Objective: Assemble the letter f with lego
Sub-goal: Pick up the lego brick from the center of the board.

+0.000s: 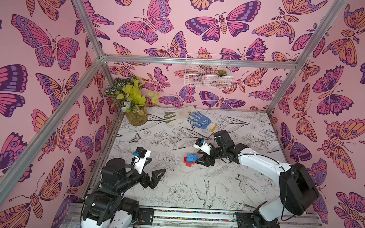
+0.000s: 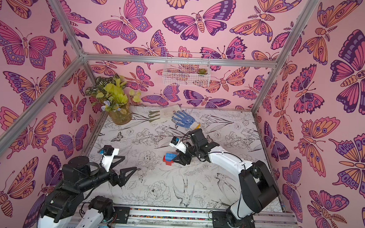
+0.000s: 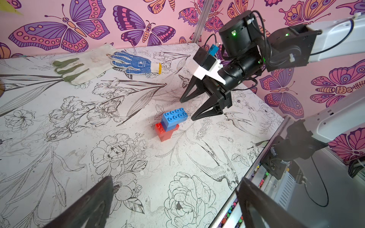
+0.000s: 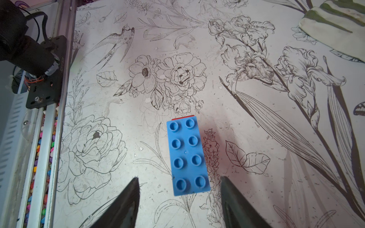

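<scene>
Floral worktop (image 1: 172, 194), lego standing near its middle. Left gripper (image 1: 158, 164) hovers well apart from it, jaws spread wide, empty. Right gripper (image 3: 186, 110) is just beside the stack, jaws spread, pinching nothing. The letter f (image 3: 167, 126) stands upright: red stem (image 3: 166, 135), long blue brick (image 4: 187, 156) on top, overhanging toward the right jaws. Risk: a sideways nudge on that overhang likely tips the narrow stack or pops the blue brick off. Can't tell if it's fully seated.

Brick stack (image 1: 190, 160) stands mid-surface (image 1: 173, 183); right fingers (image 3: 199, 116) just beside it, rightward; gloves (image 1: 178, 116) behind; plant (image 1: 134, 103) in rear-left corner.
</scene>
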Action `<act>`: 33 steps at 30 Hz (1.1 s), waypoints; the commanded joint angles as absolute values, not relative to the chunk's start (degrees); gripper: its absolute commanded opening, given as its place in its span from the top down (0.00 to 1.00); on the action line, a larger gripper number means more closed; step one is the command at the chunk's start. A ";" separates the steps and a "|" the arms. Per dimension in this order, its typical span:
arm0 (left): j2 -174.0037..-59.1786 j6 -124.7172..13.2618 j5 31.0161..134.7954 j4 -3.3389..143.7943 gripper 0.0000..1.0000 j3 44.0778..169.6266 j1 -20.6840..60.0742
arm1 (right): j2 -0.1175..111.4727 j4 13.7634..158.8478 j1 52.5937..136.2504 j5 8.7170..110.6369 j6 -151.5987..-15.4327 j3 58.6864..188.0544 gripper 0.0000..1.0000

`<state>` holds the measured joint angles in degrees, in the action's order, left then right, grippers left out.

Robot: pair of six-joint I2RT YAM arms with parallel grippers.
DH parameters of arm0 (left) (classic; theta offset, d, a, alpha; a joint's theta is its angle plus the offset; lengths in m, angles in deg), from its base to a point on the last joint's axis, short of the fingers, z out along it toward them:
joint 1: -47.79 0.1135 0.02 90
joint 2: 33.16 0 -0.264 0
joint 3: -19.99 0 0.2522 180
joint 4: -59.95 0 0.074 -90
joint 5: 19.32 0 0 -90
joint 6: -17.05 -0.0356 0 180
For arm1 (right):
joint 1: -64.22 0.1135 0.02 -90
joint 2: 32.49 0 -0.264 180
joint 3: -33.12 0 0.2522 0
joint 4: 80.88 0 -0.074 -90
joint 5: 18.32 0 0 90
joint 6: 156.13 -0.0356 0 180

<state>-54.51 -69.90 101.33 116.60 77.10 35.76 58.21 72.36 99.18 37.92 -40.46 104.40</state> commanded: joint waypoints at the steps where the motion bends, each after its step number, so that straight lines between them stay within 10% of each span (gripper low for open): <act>1: -54.34 -69.92 102.53 115.38 0.01 76.33 35.58 | 60.50 68.91 99.02 35.89 -38.64 106.53 0.35; 20: -54.43 -69.87 102.67 115.39 0.01 76.21 35.58 | 64.61 68.17 99.02 36.09 -39.02 108.56 0.37; 33: -54.43 -69.88 102.69 115.36 0.01 76.24 35.53 | 65.51 67.42 99.00 35.64 -39.32 109.72 0.62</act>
